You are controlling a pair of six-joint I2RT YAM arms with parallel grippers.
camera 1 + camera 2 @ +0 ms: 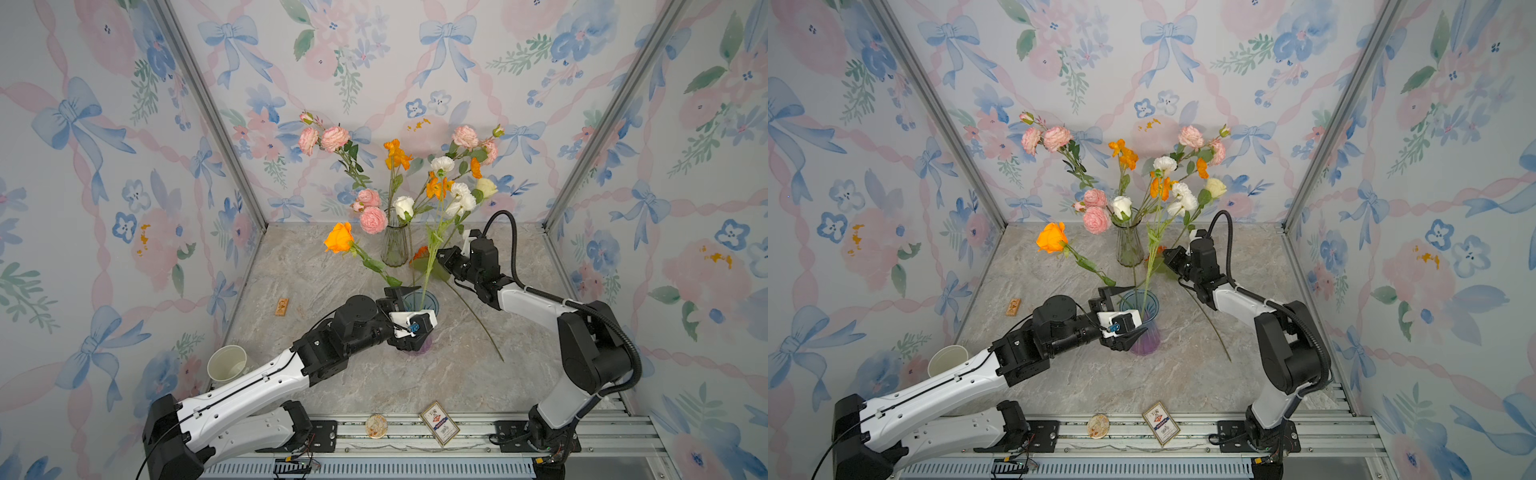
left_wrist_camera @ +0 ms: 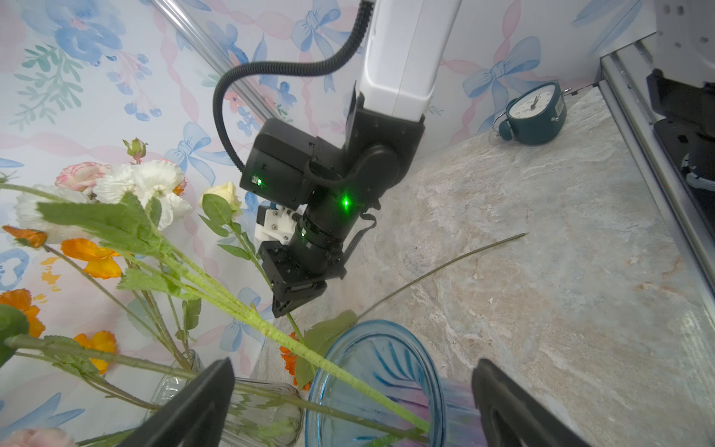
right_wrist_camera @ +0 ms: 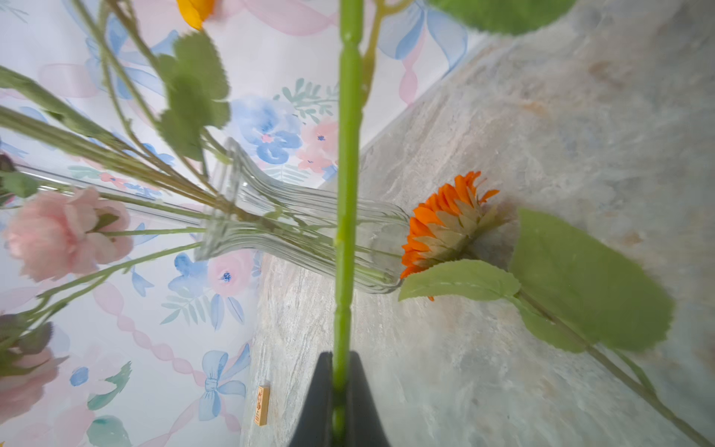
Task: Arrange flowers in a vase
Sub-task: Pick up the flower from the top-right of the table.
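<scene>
A blue vase (image 1: 432, 300) (image 2: 371, 324) stands mid-table with green stems in it. My left gripper (image 1: 426, 311) (image 2: 354, 406) is open, one finger on each side of the vase's rim. My right gripper (image 1: 439, 252) (image 3: 340, 387) is shut on a flower stem (image 3: 348, 154) that rises from the blue vase towards a cream bloom (image 1: 486, 187). Behind, a clear ribbed vase (image 1: 395, 247) holds pink, white and orange flowers (image 1: 373, 219). An orange rose (image 1: 338, 237) leans left, its stem running to my left gripper's far finger. An orange sunflower (image 3: 445, 228) lies on the table beside the clear vase.
The sunflower's long stem (image 1: 482, 328) crosses the table towards the right arm. A paper cup (image 1: 227, 362) and a small wooden block (image 1: 281, 306) sit at the left. A card pack (image 1: 439, 423) and a round disc (image 1: 376, 425) lie at the front edge. A clock (image 2: 536, 112) stands by the wall.
</scene>
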